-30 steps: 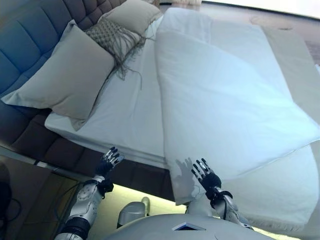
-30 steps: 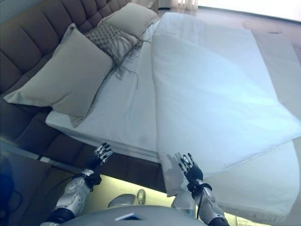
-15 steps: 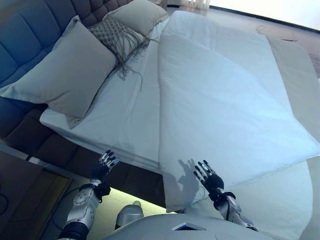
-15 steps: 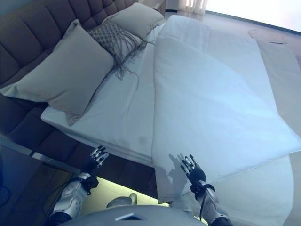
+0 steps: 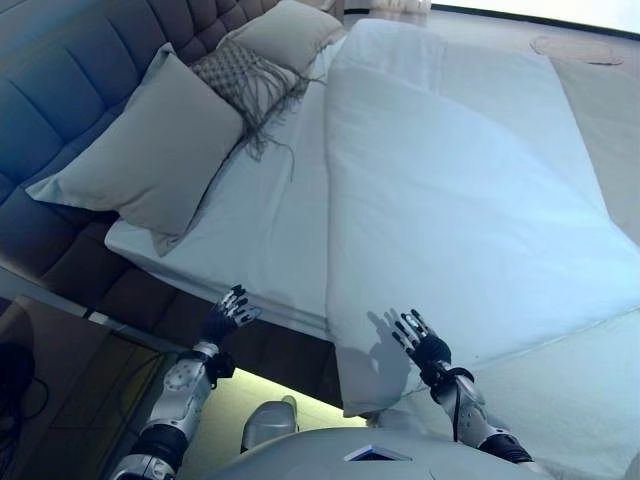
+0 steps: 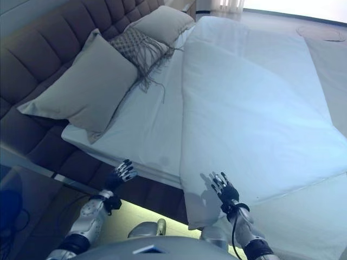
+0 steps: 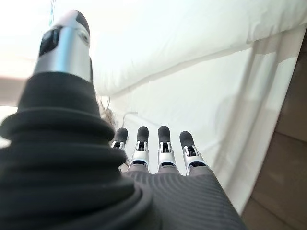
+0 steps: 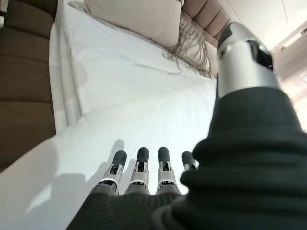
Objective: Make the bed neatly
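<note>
Hovering still, both hands off duvet

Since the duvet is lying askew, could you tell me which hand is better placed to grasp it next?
The right hand: it hovers open just above the duvet's near edge. The left hand, also open, is off the bedside by the sheet, away from the duvet.

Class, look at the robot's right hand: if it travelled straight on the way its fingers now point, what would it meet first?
Most likely the white duvet. The right hand is open, its fingers aimed at the duvet's near edge with nothing between. Depth is unclear, so it may already be almost touching.
</note>
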### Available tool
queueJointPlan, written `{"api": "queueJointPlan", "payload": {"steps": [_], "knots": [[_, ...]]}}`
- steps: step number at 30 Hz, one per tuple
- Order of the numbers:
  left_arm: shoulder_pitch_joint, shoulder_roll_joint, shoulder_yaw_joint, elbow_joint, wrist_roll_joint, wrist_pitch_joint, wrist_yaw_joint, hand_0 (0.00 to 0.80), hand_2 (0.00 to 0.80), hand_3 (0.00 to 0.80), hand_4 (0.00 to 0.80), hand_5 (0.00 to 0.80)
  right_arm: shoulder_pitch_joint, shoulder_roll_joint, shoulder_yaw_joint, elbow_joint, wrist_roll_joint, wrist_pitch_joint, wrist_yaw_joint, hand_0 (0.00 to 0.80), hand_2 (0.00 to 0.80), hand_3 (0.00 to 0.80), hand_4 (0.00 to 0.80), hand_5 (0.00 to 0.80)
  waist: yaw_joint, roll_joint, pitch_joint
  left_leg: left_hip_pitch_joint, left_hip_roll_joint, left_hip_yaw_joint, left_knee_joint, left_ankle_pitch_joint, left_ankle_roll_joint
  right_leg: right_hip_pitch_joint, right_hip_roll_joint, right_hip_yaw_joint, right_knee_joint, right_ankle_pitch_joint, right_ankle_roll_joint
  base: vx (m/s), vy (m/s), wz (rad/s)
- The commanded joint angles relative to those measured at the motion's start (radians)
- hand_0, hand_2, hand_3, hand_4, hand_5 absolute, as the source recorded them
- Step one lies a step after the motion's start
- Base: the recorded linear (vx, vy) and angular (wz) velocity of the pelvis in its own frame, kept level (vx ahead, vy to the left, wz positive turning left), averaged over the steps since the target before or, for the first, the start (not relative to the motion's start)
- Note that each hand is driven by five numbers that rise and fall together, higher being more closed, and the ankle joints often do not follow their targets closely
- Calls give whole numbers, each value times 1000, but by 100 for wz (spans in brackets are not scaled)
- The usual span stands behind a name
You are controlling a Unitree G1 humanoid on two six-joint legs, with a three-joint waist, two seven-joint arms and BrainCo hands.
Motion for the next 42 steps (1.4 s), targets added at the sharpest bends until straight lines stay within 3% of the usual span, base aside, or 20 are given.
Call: {"api": "queueJointPlan", "payload": {"steps": [1, 5, 9, 14, 16, 18, 22, 29, 37, 42], "knots": [[-83, 12, 9, 3, 90, -46, -5, 0, 0, 0, 0, 0, -62, 22, -21, -1, 22, -33, -22, 0, 0, 0, 0, 0, -1, 1, -1, 0, 66, -16, -29, 61, -26, 13, -93, -1, 94, -32, 55, 177, 106, -19], [-75, 40, -12, -16, 119, -33, 41, 0, 0, 0, 0, 0, -69, 52, -60, 58, -12, -55, -51, 0, 0, 0, 0, 0, -10, 5, -8, 2, 49, 40, -10, 23, -1, -17, -143, -16, 101, -4, 79, 77, 36, -41], [-86, 45, -28, -26, 76, -19, 78, 0, 0, 0, 0, 0, -88, 54, -99, 109, -45, -62, -43, 0, 0, 0, 0, 0, -11, 6, 5, -18, 51, 69, 26, -3, 10, -41, -152, -13, 103, 6, 93, 5, -62, -39], [-66, 37, -60, -41, 23, -56, 94, 0, 0, 0, 0, 0, -102, 18, -170, 165, 8, -73, -29, 0, 0, 0, 0, 0, -12, -1, 61, -131, 78, 42, 183, -33, -7, -113, -137, 24, 160, -12, 83, -43, -114, -17], [-61, 32, -65, -49, 7, -75, 102, 0, 0, 0, 0, 0, -123, -8, -187, 197, 35, -90, -26, 0, 0, 0, 0, 0, 6, 2, 102, -214, 97, -29, 266, -32, -26, -144, -122, 33, 195, -20, 69, -107, -94, 9], [-54, 34, -69, -57, -20, -101, 107, 0, 0, 0, 0, 0, -165, -28, -198, 216, 48, -106, -56, 0, 0, 0, 0, 0, 22, 19, 130, -249, 106, -86, 249, -20, -26, -207, -128, 58, 253, -37, 67, -177, 86, -7], [-151, 34, -107, -51, -81, -165, 118, 0, 0, 0, 0, 0, -288, -66, -239, 288, 81, -188, -97, 0, 0, 0, 0, 0, 31, 38, 215, -396, 86, -86, 328, -27, -30, -376, -180, 76, 379, -57, 74, -307, 153, -31], [-237, 63, -129, -103, -117, -151, 175, 0, 0, 0, 0, 0, -441, -100, -302, 374, 133, -210, -177, 0, 0, 0, 0, 0, 44, 52, 286, -561, 76, -61, 500, -86, -29, -538, -216, 88, 550, -100, 68, -135, 83, 7], [-273, 55, -153, -90, -128, -146, 200, 0, 0, 0, 0, 0, -523, -134, -361, 454, 234, -248, -176, 0, 0, 0, 0, 0, 56, 67, 313, -612, 53, -61, 496, -67, -28, -600, -224, 97, 575, -96, 71, -47, 19, 3], [-274, 68, -146, -92, -146, -145, 194, 0, 0, 0, 0, 0, -518, -165, -412, 492, 293, -226, -121, 0, 0, 0, 0, 0, 57, 76, 317, -616, 47, -57, 470, -50, -31, -607, -231, 95, 566, -91, 79, 3, 13, 4]]}}
